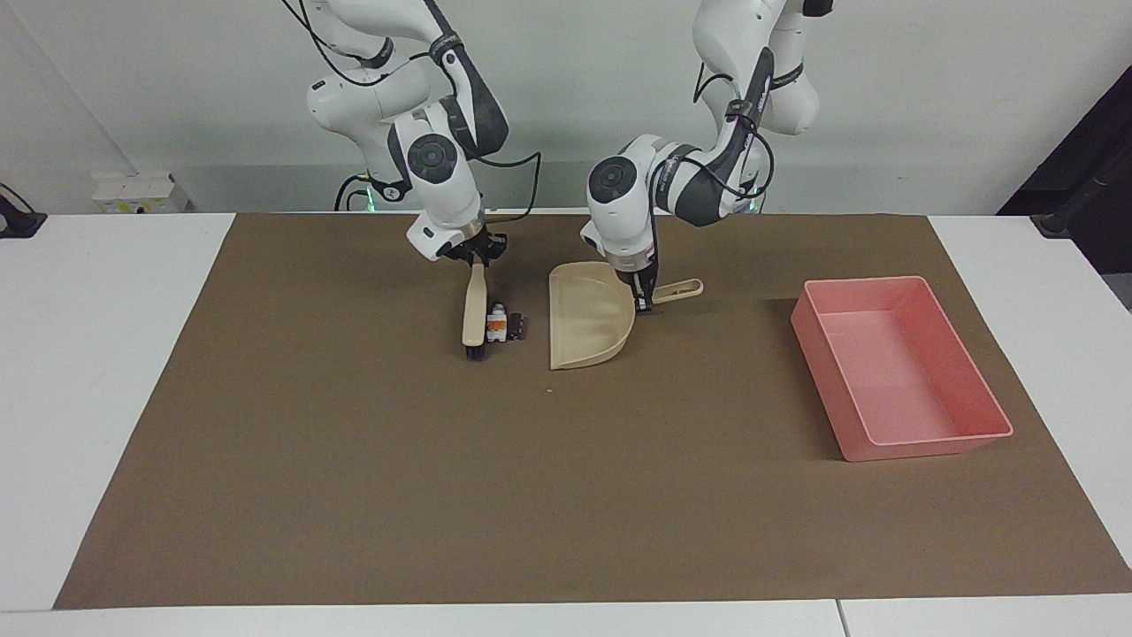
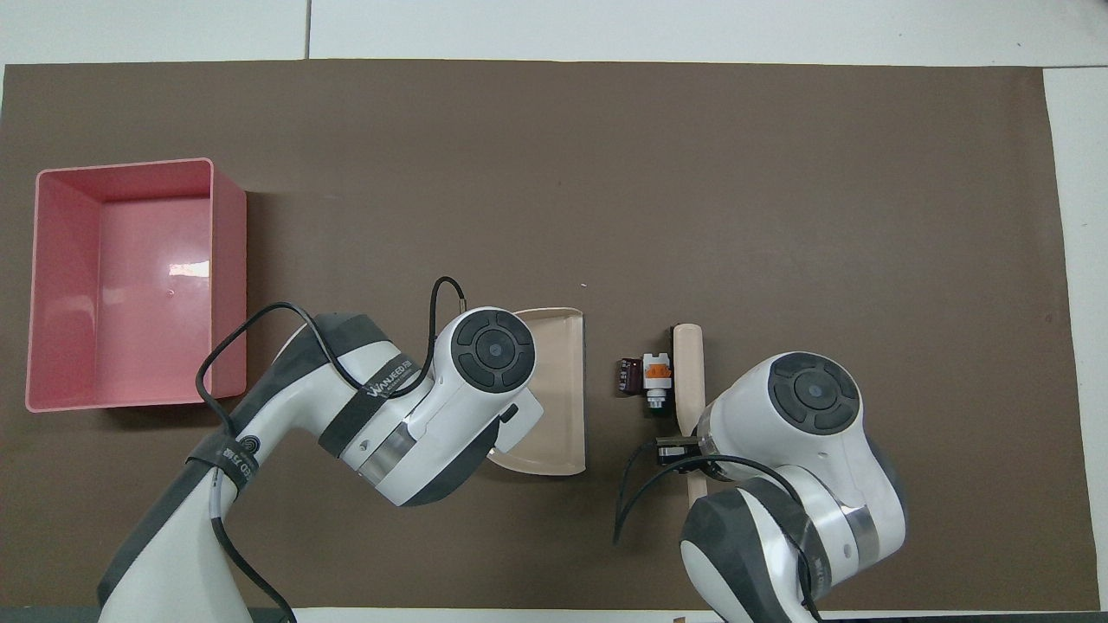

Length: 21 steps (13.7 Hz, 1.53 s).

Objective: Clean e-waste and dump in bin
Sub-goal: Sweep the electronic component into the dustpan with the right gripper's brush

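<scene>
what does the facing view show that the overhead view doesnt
Only the facing view shows the left end effector shut on the dustpan's handle; seen overhead, the left arm's body covers that grip, but not the right end effector shut on the brush. Only the overhead view shows the bin's bare floor straight down. Both show the white part against the brush, the dark part beside it, short of the dustpan.

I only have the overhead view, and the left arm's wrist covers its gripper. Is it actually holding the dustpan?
Observer: Yes. The facing view shows the left gripper shut on the handle of the dustpan.
Operator: And the right gripper?
Observer: The right gripper is shut on the top of the brush, whose dark bristle end is down beside the white block.
</scene>
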### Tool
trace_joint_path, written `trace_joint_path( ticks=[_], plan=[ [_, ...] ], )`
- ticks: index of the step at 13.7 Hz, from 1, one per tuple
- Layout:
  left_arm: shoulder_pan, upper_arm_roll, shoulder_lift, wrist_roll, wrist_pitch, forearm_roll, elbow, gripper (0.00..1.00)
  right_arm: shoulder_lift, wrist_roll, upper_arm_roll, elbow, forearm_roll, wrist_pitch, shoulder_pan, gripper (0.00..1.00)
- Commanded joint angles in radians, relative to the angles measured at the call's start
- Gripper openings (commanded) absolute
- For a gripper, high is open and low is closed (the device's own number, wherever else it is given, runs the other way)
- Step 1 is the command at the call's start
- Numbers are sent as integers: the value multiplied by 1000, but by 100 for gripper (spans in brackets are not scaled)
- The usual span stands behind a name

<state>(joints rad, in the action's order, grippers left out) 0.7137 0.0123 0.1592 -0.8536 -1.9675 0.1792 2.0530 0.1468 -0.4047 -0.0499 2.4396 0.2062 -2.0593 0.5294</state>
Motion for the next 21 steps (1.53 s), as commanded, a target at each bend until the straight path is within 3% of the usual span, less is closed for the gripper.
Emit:
trace_joint_path(
  ticks=[1,11,17,21],
  plan=[
    [20,-8,-10,7,13,16,21,0,11,6,-2,21,21,-18,0,0],
    [20,-8,-12,10,16,16,23,0,-53,-40,-2,-5,76,-111,90,0],
    [18,-8,-12,7,18,14,23,0,-167,-163,-2,-138,99,-125,190,0],
    [13,-6,-12,-7,7,16,26,0,-181,-181,-2,-169,127,-130,236,0]
  ],
)
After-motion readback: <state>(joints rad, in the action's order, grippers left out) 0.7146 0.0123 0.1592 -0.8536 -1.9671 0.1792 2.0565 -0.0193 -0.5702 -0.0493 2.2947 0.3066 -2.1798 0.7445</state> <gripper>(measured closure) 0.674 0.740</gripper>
